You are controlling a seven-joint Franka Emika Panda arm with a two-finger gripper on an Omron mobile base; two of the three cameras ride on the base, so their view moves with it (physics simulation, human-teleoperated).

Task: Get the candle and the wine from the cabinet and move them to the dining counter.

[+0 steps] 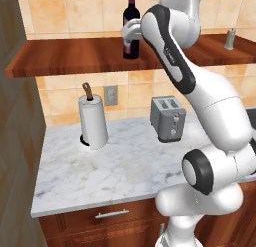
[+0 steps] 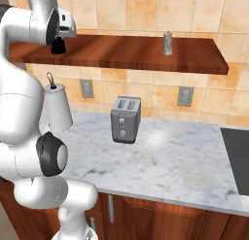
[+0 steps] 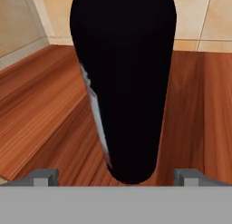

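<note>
The wine (image 1: 131,21) is a dark bottle standing upright on the cabinet (image 1: 75,56), a reddish-brown wall shelf. In the hand view the wine (image 3: 124,82) rises close in front, its pale label turned to the left. My gripper (image 3: 115,177) is open, with one fingertip (image 3: 43,177) on each side of the bottle's base and a gap to the glass on both sides. From the left base view my gripper (image 1: 131,35) sits at the bottle's body. The candle (image 2: 168,43) stands far along the shelf to the right. The dining counter is out of view.
Under the shelf a marble worktop (image 1: 125,166) carries a paper towel roll (image 1: 93,121) and a toaster (image 1: 168,118). A dark cooktop (image 2: 237,156) lies at the far right. A tall side panel (image 1: 15,141) closes off the left.
</note>
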